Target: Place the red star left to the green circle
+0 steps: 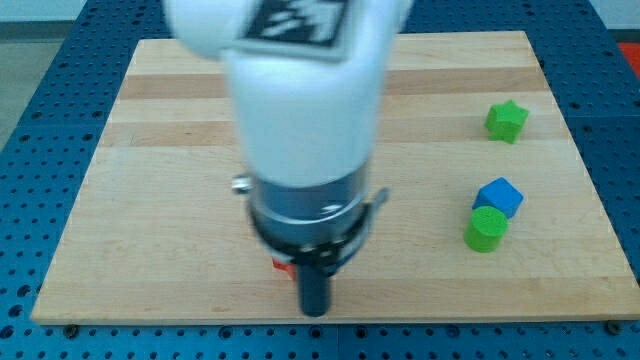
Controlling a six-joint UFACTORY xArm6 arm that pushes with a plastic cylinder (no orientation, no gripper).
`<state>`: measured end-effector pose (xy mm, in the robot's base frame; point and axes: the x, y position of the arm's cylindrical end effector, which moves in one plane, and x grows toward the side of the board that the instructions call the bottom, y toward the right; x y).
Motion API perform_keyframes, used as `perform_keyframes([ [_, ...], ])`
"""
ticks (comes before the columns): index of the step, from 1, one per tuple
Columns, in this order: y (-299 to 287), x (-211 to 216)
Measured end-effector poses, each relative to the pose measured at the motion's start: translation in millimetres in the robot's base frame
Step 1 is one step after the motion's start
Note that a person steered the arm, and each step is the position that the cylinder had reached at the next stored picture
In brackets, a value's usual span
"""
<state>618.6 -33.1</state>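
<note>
The green circle (486,229) lies at the view's right, touching a blue cube (499,196) just above it. Only a small red sliver (284,266) shows at the lower middle, behind my arm; it looks like the red star, mostly hidden. My tip (315,308) is at the bottom middle of the board, just right of and below that red sliver, far left of the green circle.
A green star (507,120) lies at the upper right. The wooden board (150,150) rests on a blue perforated table. My large white arm body (300,110) covers the board's middle.
</note>
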Motion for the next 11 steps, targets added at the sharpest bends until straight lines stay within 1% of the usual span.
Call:
perform_keyframes([
  [1,-15.4,0.3],
  [2,-46.1,-21.6],
  [3,-46.2,-54.9],
  [4,-24.8,-54.9],
  [5,31.0,-54.9],
  [6,105.8,-54.9],
  [7,131.0,-54.9],
  [8,131.0,-54.9],
  [9,87.1,-46.5],
  [10,14.1,-31.5],
  [11,-44.5,-30.9],
])
